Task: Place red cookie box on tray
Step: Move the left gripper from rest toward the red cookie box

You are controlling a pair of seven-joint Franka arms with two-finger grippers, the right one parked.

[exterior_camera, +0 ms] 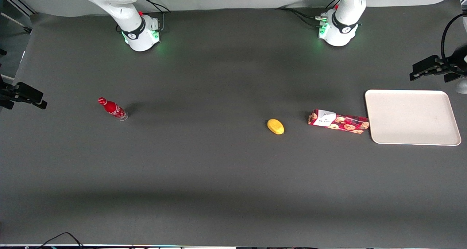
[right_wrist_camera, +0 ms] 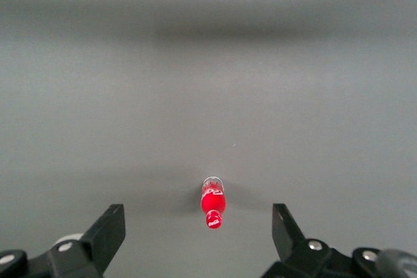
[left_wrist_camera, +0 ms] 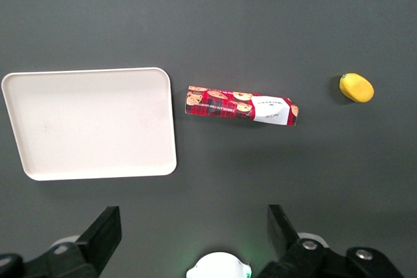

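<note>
Dark-red, the long slim cardboard cookie box (exterior_camera: 338,121) lies flat just beside the off-white rimmed plastic tray's (exterior_camera: 412,137) short edge. The gripper (left_wrist_camera: 192,236) hangs high above, fingers spread wide, probably holding nothing. Descend squarely and pinch across the box's narrow width.

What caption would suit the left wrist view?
Open gripper high above the red cookie box lying beside the tray, yellow fruit nearby.
</note>
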